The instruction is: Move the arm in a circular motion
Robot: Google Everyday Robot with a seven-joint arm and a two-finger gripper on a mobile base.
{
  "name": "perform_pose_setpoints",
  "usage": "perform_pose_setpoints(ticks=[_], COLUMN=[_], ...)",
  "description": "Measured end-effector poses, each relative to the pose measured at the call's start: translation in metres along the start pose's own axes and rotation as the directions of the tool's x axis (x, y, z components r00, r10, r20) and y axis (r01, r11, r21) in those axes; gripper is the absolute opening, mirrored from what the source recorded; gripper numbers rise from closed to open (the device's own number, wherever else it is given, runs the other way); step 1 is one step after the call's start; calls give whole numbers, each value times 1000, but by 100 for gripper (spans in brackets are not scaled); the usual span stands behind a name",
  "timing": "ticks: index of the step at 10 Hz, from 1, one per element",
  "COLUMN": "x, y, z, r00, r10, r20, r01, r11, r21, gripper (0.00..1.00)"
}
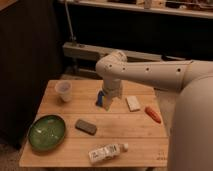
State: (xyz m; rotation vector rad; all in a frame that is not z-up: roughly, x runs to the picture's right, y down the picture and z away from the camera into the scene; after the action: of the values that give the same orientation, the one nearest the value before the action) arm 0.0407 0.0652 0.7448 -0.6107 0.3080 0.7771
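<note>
The arm (150, 75) is white, smooth and tubular with small dark screw holes. It reaches in from the right over the wooden table (131, 131) and bends down at a rounded joint (112, 63). Its narrow pale tip, the gripper (108, 102), points down well above the table's back middle. It hangs right in front of a small blue object (100, 98) and partly covers it. Nothing shows in its grasp.
On the table are a clear plastic cup (63, 90) at the back left, a green bowl (46, 132) at the front left, a grey block (86, 126), a lying bottle (107, 152), a white block (133, 103) and an orange item (153, 114). A dark shelf unit stands behind.
</note>
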Motion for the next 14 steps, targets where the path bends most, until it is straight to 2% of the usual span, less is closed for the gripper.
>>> perform_pose_setpoints(ticks=[3,5,9,12,14], x=[-7,-25,-27,-41,-41], y=[-18,-5,-16,-29,-27], z=[3,4,5,11,13], r00=[1000,998,994,989,985], r10=[-27,-61,-112,-145,-169], r20=[1,-3,-17,-21,-23], r01=[27,61,112,145,168], r11=[1000,998,994,989,986], r21=[9,1,8,0,-5], gripper=[65,65,65,65,65])
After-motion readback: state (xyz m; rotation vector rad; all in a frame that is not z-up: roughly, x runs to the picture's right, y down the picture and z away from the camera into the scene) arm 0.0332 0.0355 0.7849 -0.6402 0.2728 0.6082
